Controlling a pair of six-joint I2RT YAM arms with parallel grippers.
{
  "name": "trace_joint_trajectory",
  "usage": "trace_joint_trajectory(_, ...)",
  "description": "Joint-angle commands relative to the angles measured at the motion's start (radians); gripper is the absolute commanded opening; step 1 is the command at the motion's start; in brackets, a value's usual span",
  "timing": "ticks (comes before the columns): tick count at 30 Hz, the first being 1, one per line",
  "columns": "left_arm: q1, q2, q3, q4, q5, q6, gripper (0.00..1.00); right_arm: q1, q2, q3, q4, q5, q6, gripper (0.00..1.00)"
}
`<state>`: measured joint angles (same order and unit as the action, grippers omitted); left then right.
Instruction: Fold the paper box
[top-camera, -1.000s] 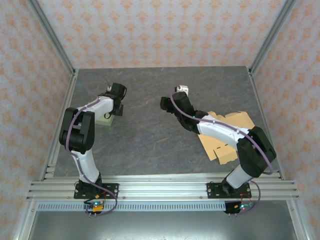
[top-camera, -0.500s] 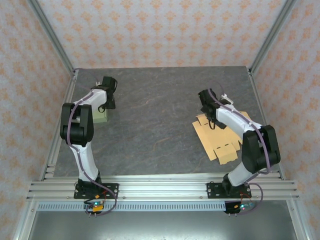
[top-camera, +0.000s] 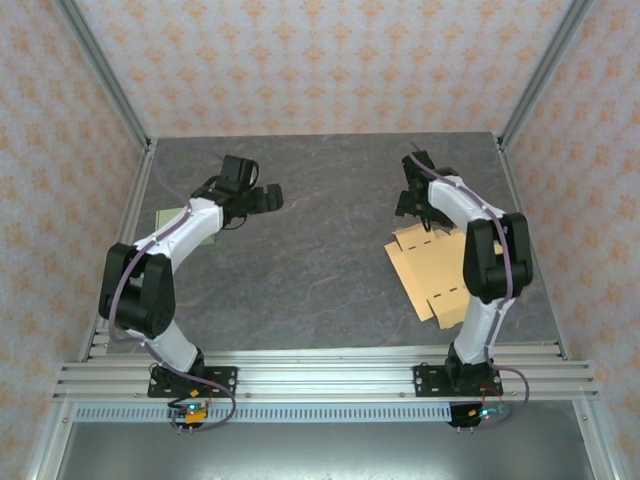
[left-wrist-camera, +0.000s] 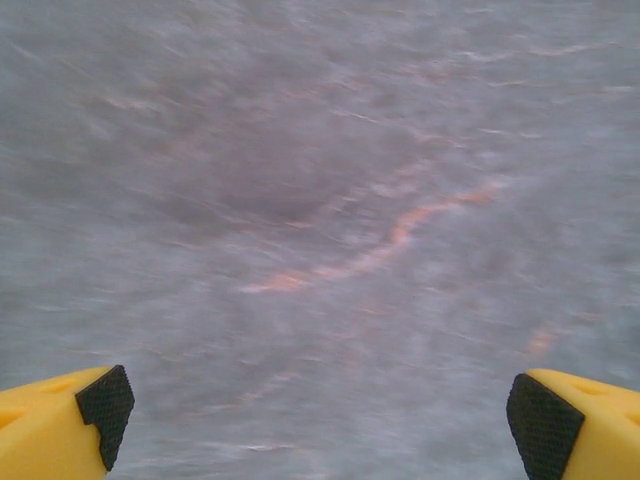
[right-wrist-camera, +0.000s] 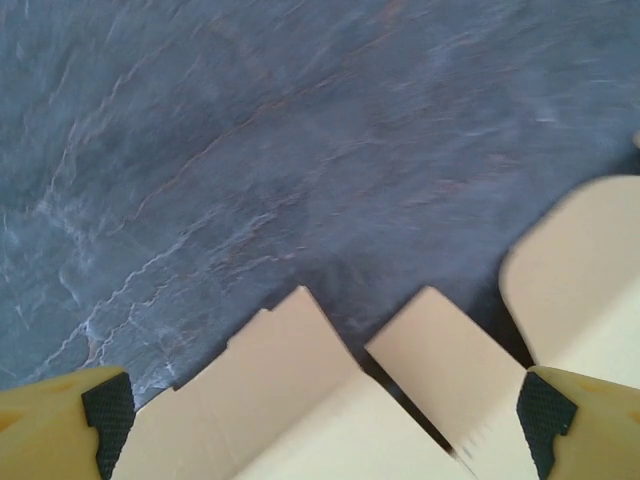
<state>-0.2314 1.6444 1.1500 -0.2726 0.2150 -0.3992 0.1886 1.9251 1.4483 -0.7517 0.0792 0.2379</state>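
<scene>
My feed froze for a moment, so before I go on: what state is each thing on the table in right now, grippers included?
Cardboard box: unfolded, lying flat on the table, flaps spread.
Left gripper: open, over bare table, gripping nothing.
Right gripper: open, above the box's far flaps, gripping nothing.
Green block: resting on the table, partly hidden by the left arm.

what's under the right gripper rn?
Under the open right gripper: edge flaps of the flat cardboard box, lying on the grey table. The box's right side is covered by the right arm.
</scene>
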Motion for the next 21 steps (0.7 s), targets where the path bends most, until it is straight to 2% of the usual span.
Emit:
trace_joint_trajectory(1,-0.024,0.036,-0.141,0.347,0.394,-0.253,1.00,-0.063,0.052,0.046,-0.100,-0.250,-0.171,0.99)
trace_joint_trajectory(4,-0.106,0.059,-0.188,0.506,0.505,-0.338,1.00,-0.092,0.056,0.038,-0.072,-0.411,-0.163,0.99)
trace_joint_trajectory(9,-0.259,0.051,-0.179,0.408,0.431,-0.220,1.00,-0.142,0.095,0.073,-0.129,-0.538,-0.227,0.89)
trace_joint_trajectory(12,-0.268,0.042,-0.207,0.417,0.394,-0.222,1.00,-0.146,0.135,0.099,-0.204,-0.621,-0.292,0.85)
trace_joint_trajectory(15,-0.269,0.056,-0.186,0.378,0.422,-0.195,1.00,-0.146,0.157,0.093,-0.226,-0.702,-0.323,0.76)
trace_joint_trajectory(17,-0.269,0.068,-0.167,0.338,0.435,-0.168,1.00,-0.146,0.176,0.099,-0.231,-0.749,-0.332,0.68)
trace_joint_trajectory(21,-0.269,0.065,-0.158,0.300,0.427,-0.142,1.00,-0.147,0.208,0.097,-0.232,-0.841,-0.347,0.45)
